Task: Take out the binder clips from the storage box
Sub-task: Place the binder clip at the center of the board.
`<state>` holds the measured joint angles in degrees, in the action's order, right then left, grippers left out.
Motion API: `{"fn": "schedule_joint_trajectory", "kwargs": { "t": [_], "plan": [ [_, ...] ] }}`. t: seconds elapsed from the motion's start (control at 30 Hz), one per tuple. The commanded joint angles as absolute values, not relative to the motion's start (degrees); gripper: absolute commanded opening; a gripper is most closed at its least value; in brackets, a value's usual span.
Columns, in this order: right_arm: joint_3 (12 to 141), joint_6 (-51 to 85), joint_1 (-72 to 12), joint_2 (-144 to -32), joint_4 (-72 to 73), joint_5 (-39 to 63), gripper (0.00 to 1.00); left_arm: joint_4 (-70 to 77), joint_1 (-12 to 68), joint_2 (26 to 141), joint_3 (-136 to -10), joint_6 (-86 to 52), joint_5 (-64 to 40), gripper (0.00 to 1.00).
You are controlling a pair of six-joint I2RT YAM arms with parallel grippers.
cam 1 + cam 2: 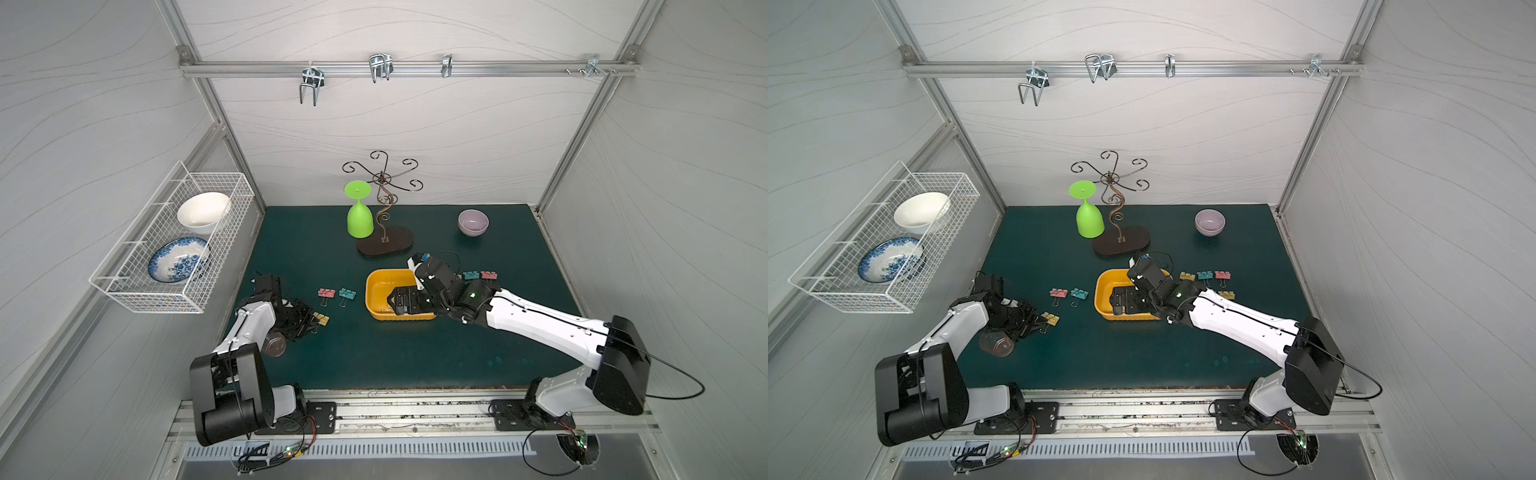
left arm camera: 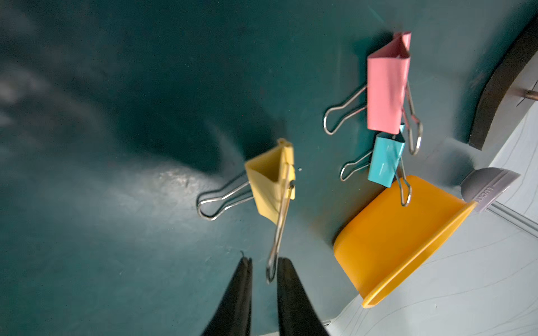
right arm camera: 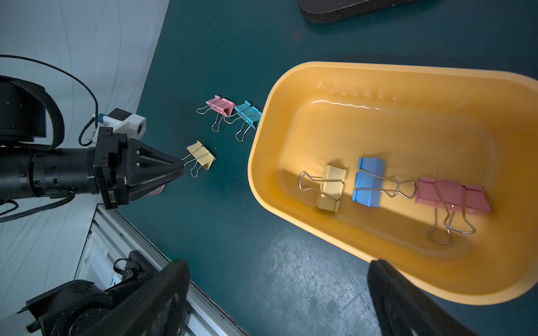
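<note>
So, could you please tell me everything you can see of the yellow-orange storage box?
The storage box is a shallow yellow-orange tub of glossy plastic, rectangular with rounded corners and a flared rim. It stands upright on the dark green mat. On its floor lie a yellow clip, a blue clip and a pink clip, in a row. The right gripper hangs above it, jaws wide open.

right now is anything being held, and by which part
Nothing gripped: left gripper jaws slightly apart around wire handle of the yellow clip; right gripper open, empty.
</note>
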<state>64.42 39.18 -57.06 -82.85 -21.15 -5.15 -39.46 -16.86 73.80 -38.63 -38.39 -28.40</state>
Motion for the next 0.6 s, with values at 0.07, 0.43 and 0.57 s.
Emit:
{"fn": "schedule_joint_trajectory", "kwargs": {
  "t": [0.07, 0.43, 0.57],
  "plan": [
    [63.11, 38.73, -56.35, -80.38, -22.2, -6.68, 0.99, -43.14, -17.23, 70.88, -41.44, -37.13, -26.57, 0.39],
    [60.39, 36.52, -49.0, -79.44, -23.9, -2.68, 0.92, -41.2, -15.5, 53.96, -40.67, -35.7, -26.63, 0.5],
    [61.45, 35.0, -46.63, -82.52, -26.98, -0.77, 0.83, -38.05, -7.62, 49.97, -40.42, -35.67, -25.03, 0.53]
  ]
}}
